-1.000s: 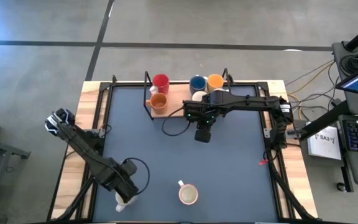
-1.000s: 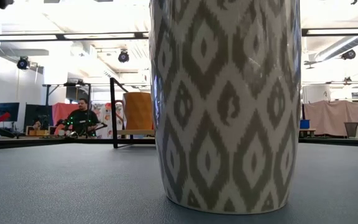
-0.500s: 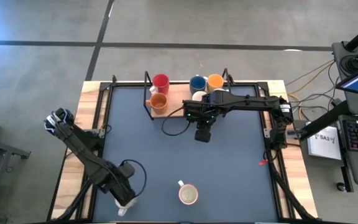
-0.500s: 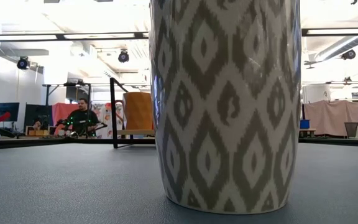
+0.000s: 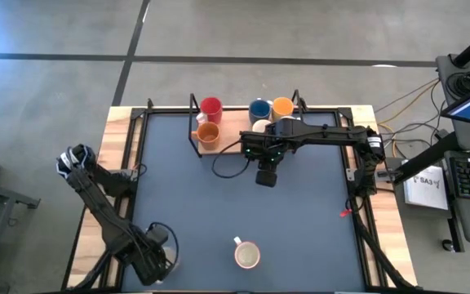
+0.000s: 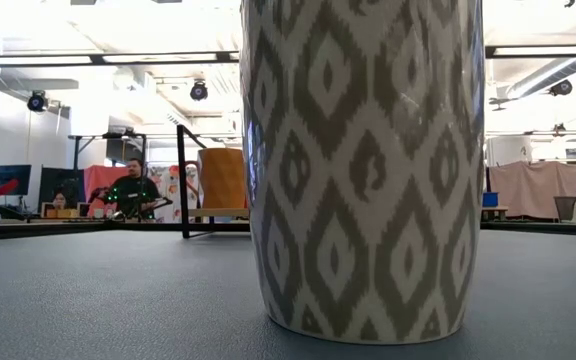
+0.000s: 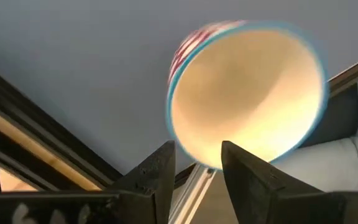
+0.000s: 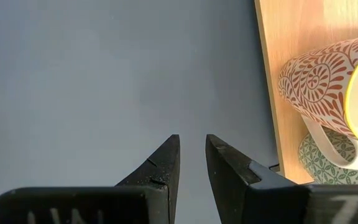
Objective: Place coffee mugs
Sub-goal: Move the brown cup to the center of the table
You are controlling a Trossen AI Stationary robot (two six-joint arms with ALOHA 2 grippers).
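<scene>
My left gripper [image 5: 155, 260] is at the table's near left corner, shut on a cream-inside mug [image 7: 247, 93] with a blue rim and red-striped outside; in the high view the gripper hides part of that mug. My right gripper [image 5: 266, 176] hovers part open over the mat below the far rack. A grey-and-white patterned mug [image 5: 246, 256] stands on its base on the mat near the near edge and fills the low view [image 6: 363, 170]. Red [image 5: 210, 106], orange [image 5: 208, 135], blue [image 5: 259, 109], orange [image 5: 282, 106] and white [image 5: 259, 126] mugs sit on the far wooden board. My left gripper pinches the mug's rim [image 7: 199, 165]. One finger [image 7: 244, 171] stands over the cream inside and the other finger [image 7: 160, 171] is outside the wall. The mug is tipped, its mouth facing the wrist camera. Whether any part rests on the table I cannot tell.
A black rack frame [image 5: 194, 122] stands on the far wooden board. The right wrist view shows a red-patterned mug [image 8: 322, 78] lying over a green-patterned one [image 8: 325, 158] on that board. Black rails [image 7: 36, 130] and the wooden border edge the mat by my left gripper.
My left gripper has carried the mug toward the table's near edge and a little to the left, staying shut on it. The mug, seen earlier as a white patch below the gripper, now shows partly at its right side in the high view.
</scene>
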